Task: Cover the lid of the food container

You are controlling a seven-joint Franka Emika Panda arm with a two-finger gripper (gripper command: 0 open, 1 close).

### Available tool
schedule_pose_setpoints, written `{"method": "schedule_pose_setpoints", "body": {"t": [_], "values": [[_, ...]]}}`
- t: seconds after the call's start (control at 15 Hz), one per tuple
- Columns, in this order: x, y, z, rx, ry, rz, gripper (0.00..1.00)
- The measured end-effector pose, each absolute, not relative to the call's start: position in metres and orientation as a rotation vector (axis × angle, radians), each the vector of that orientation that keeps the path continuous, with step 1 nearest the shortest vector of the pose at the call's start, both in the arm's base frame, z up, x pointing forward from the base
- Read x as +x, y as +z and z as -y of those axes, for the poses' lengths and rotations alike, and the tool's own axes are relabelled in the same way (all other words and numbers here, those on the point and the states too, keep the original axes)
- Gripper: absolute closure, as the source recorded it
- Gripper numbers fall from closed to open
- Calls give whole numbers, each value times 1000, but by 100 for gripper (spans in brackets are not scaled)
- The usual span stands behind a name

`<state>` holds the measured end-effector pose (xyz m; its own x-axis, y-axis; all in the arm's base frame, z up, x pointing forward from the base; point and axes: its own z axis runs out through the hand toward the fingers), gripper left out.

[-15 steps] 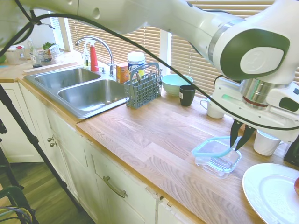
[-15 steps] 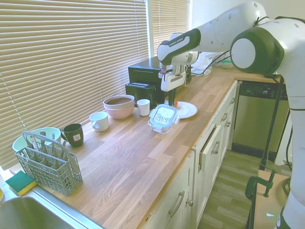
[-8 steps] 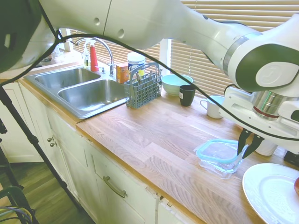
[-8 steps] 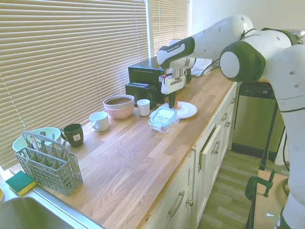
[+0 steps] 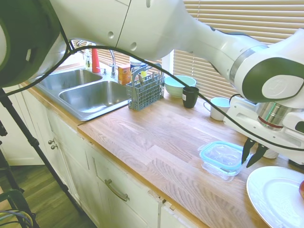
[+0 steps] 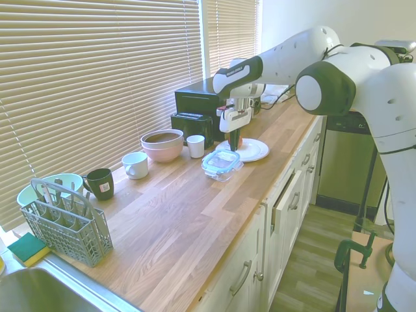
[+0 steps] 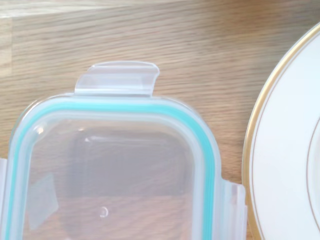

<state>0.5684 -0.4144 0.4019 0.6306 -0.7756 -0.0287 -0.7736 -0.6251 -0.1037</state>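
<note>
Bench [image 5: 156, 142], left to right: sink [image 5: 90, 95], grey cutlery basket [image 5: 145, 90], mint bowl [image 5: 179, 85], black mug [image 5: 190, 96]. The lid [image 5: 222, 154] sits on the food container [image 5: 219, 167]. Hand [image 5: 252, 156] closed, holding the lid by its edge, white plate [image 5: 273, 194] adjacent.

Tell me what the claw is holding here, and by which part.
The lid, by its edge. The claw is closed beside the food container, on the lid, which lies on top of the container.
</note>
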Motion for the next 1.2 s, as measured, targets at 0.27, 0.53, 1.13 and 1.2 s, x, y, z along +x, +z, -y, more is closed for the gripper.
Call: {"method": "schedule_pose_setpoints", "body": {"t": [0.27,0.53,1.13,1.2], "values": [[569,399,415,-2740,-24,-1307,100],[570,397,413,-2740,-20,-1302,100],[572,392,411,-2733,-9,-1312,0],[572,391,411,-2733,-8,-1312,0]]}}
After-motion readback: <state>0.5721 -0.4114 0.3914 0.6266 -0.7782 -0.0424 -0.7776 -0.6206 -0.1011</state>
